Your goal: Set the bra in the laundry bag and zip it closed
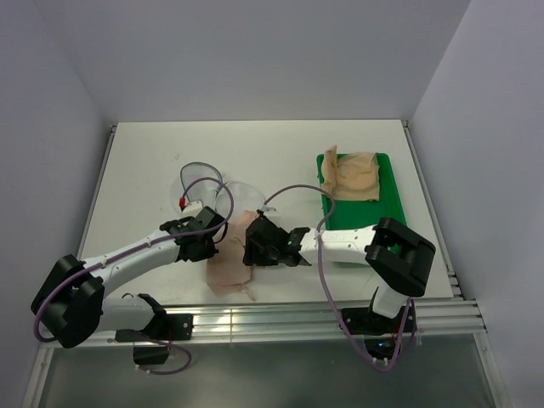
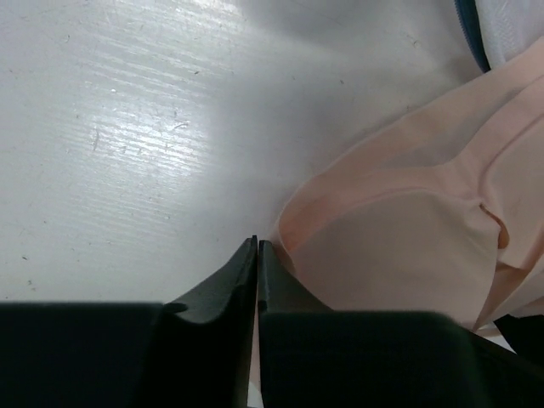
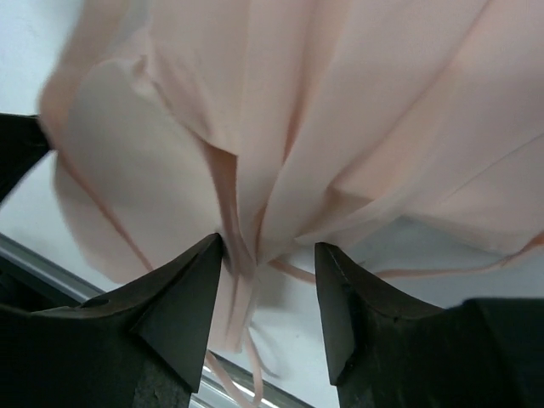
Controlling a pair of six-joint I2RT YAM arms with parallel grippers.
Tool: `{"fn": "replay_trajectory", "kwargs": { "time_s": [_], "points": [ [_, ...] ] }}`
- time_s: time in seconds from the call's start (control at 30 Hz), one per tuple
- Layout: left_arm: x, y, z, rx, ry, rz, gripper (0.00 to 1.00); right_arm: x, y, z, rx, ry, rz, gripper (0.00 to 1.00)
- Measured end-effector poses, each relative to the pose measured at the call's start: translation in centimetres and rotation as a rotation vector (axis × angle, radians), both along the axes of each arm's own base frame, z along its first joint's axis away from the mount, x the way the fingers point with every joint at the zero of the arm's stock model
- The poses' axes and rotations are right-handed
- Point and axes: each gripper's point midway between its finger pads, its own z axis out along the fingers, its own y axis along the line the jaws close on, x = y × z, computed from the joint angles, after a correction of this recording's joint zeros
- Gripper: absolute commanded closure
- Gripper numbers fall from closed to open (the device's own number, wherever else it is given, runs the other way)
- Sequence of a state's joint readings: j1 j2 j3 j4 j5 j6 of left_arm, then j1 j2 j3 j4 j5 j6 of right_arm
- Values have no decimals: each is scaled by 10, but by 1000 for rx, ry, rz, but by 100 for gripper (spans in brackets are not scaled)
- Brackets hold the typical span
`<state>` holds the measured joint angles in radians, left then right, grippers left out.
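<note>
**While the bra lies outside the bag, bagging and zipping both remain**

Seen from above, the bra (image 1: 229,263) sprawls on the bench (image 1: 153,161), just beside the laundry bag (image 1: 234,194) and not in it.

At the left wrist, the left hand (image 2: 257,246) is pressed closed on nothing, beside the fabric.

At the right wrist, the right hand (image 3: 268,255) stands parted around gathered fabric, not yet pinching.

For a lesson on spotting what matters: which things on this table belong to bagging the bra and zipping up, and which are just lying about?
Job in hand: bra; laundry bag.
Lying about: green tray; tan garment on it.
</note>
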<state>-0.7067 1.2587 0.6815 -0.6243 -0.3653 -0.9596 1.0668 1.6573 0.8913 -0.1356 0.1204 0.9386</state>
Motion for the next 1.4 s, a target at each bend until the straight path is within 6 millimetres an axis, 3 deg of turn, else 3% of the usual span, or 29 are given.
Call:
{"fn": "replay_trajectory", "kwargs": {
  "time_s": [0.1, 0.13, 0.23, 0.43, 0.53, 0.57, 0.67, 0.8, 0.87, 1.0, 1.07, 1.2, 1.4],
  "points": [
    [1, -1, 0, -2, -4, -5, 100, -4, -7, -10, -13, 14, -12, 57],
    [2, -2, 1, -4, -7, -6, 100, -5, -9, -12, -19, 18, -15, 68],
    [3, -3, 1, -8, -13, -8, 100, -5, -9, -12, -15, 20, -18, 87],
    [4, -3, 4, -9, -19, -17, 100, -7, -16, -13, -25, 16, -26, 95],
    [10, -7, 21, -33, -59, -34, 72, -7, -25, -9, -48, -3, -22, 95],
    [13, -10, 30, -45, -83, -45, 46, -6, -26, -8, -54, -11, -17, 95],
    [27, -22, 68, -98, -175, -80, 24, -5, -28, -7, -76, -28, 10, 86],
    [41, -40, 109, -168, -277, -161, 30, -3, -26, -4, -88, -49, 43, 78],
    [44, -51, 111, -171, -272, -212, 45, 0, -24, -2, -101, -60, 58, 77],
    [42, -67, 81, -122, -176, -292, 66, 17, -6, 9, -104, -98, 90, 75],
    [38, -68, 63, -81, -118, -316, 69, 31, 3, 16, -105, -120, 95, 71],
    [36, -66, 44, -34, -57, -329, 71, 45, -1, 24, -125, -141, 66, 36],
    [42, -78, 37, -33, -32, -365, 71, 36, -26, 22, -150, -108, 4, 30]
  ]
}}
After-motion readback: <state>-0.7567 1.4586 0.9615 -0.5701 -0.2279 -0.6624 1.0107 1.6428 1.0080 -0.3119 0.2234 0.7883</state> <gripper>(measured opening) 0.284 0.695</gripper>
